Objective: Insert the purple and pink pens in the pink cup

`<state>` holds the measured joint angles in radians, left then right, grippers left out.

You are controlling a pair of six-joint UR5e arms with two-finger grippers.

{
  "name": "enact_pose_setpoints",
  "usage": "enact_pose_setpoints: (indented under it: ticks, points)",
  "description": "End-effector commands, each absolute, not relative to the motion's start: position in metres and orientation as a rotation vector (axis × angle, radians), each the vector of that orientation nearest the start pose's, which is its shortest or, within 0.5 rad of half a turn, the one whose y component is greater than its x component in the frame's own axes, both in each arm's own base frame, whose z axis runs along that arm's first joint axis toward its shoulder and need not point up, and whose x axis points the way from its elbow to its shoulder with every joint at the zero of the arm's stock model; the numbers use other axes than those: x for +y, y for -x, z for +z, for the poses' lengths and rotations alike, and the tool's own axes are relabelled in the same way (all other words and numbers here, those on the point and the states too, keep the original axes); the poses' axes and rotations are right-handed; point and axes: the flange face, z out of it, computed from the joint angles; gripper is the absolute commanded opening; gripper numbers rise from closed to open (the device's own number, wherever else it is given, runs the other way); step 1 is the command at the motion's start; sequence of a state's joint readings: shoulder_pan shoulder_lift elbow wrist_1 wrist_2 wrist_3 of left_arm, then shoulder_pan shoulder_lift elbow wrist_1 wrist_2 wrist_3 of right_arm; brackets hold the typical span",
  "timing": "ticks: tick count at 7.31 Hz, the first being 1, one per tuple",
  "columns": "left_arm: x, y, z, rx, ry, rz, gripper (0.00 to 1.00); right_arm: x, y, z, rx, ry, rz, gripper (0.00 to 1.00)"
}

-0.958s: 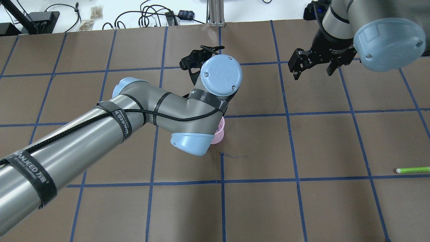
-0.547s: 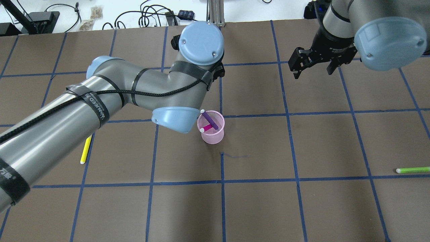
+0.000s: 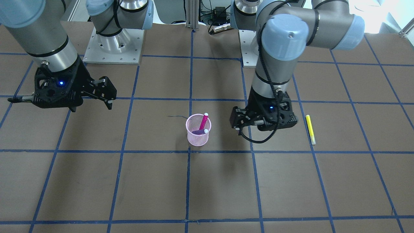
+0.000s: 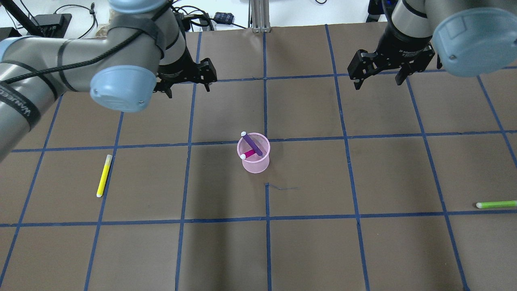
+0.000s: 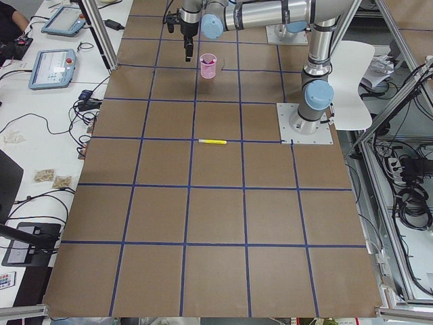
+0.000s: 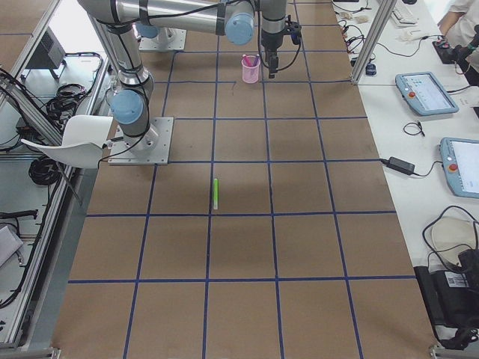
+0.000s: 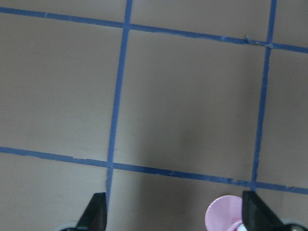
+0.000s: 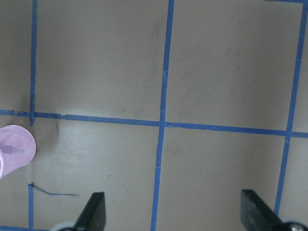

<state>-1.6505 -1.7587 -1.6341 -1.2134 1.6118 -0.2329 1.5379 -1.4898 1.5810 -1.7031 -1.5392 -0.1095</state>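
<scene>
- Pink mesh for the landmark: the pink cup [image 4: 254,166], upright on the brown table [image 4: 307,242].
- Inside that cup, both task things: the purple pen [image 4: 252,144] and the pink pen [image 4: 249,154], crossed and leaning on the rim, white ends up. Judged done, with nothing left to insert.
- Beyond the cup toward the robot's left, the left gripper [image 4: 188,83]: jaws spread wide, nothing between them, probably held clear so as not to knock the pens.
- Beyond the cup on the other side, well apart, the right gripper [image 4: 378,80]: equally wide and empty, likely parked out of the way.
- Flat on the table, well away from the cup on either side, a yellow pen [image 4: 104,176] and a green pen [image 4: 496,204]: not named in the task, so sensibly untouched.
- In the front-facing view, the pink pen's steep lean above the rim made plain, though foreshortened from overhead; no green pen there.
- In both wrist views, only an edge of the cup, but clear proof of empty, wide-set fingers.
</scene>
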Motion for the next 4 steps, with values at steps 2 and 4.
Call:
enact_pose_setpoints:
  ticks: [2, 4]
  points:
    - [-0.526, 0.118, 0.432, 3.112, 0.039, 0.001, 1.00, -0.519, -0.133, 0.503, 3.102, 0.118, -0.072, 1.00]
    - [-0.508, 0.105, 0.453, 3.114, 0.043, 0.011, 1.00, -0.518, -0.135, 0.512, 3.111, 0.086, 0.008, 1.00]
